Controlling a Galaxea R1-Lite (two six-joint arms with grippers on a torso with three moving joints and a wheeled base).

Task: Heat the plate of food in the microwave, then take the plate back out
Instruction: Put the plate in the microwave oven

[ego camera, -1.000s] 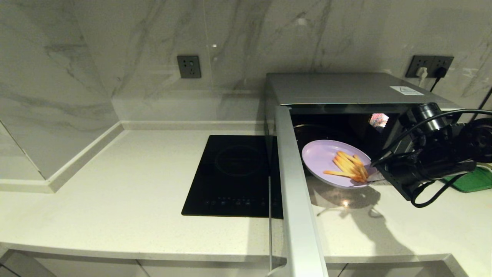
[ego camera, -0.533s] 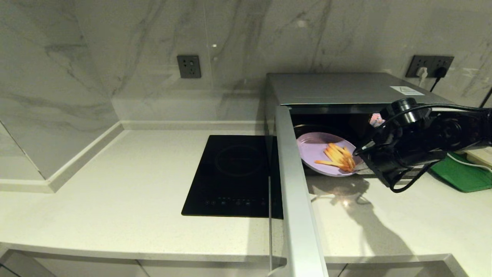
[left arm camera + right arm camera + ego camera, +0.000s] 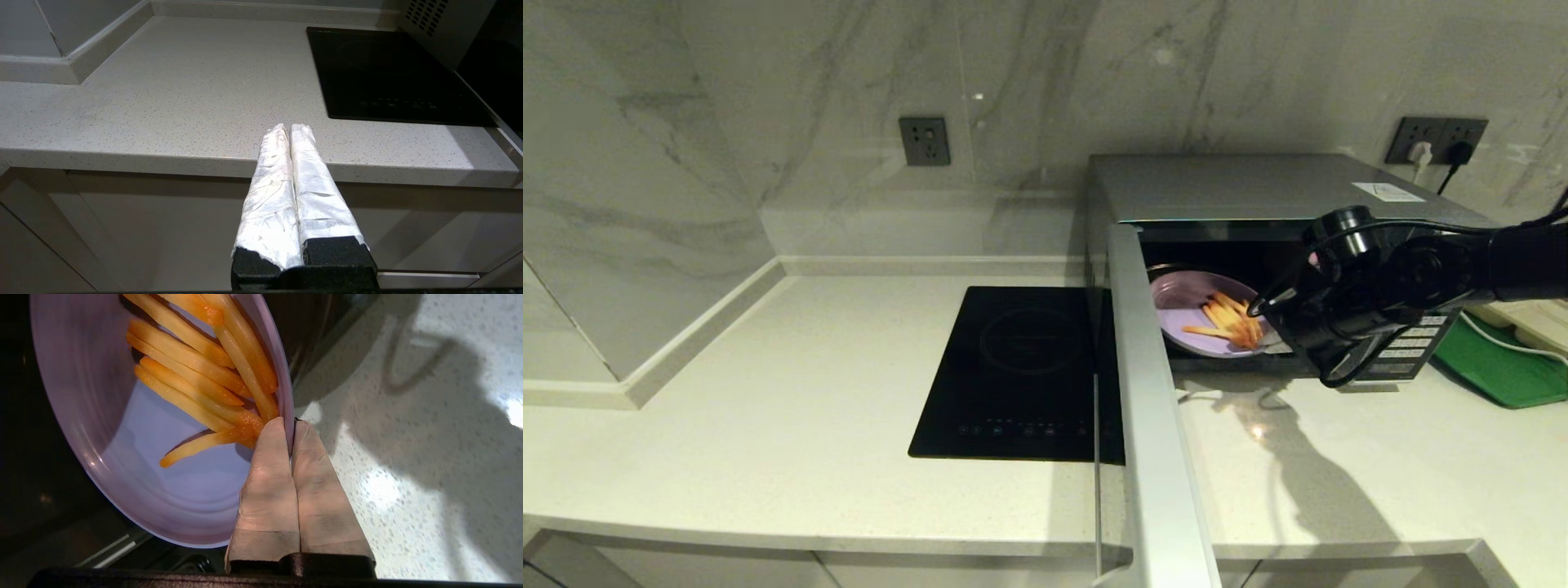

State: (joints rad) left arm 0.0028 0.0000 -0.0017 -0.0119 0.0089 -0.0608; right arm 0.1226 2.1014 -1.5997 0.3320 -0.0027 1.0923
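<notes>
Pinching the rim of the plate of food [image 3: 1201,314] between its pressed-together fingers [image 3: 267,486], the right claw [image 3: 1272,347] sits at the open mouth of the microwave [image 3: 1258,192]. In the right wrist view one taped finger lies on the inside of the lavender rim, touching the ends of the fries [image 3: 204,381], and the other lies on the outside, so the thin plate edge is caught between them. The plate reaches away from the claw into the dark cavity, most of it past the threshold, and it looks slightly tilted, though I cannot tell whether its far side rests on anything inside. The fries are bunched on the part of the plate nearest the claw. The microwave door [image 3: 1152,408] stands swung wide open, just beyond the plate on the side away from the claw and running out toward the robot. Below the claw is the pale speckled counter [image 3: 1339,457], carrying the arm's shadow. Behind the right arm, on its outer side, a green tray [image 3: 1499,371] lies on the counter. Beyond the door, well apart from the claw, is the black induction hob [image 3: 1021,376]. The left claw [image 3: 289,127] is parked well above counter height in front of the counter edge [image 3: 163,157], its white-wrapped fingers closed against each other on nothing.
</notes>
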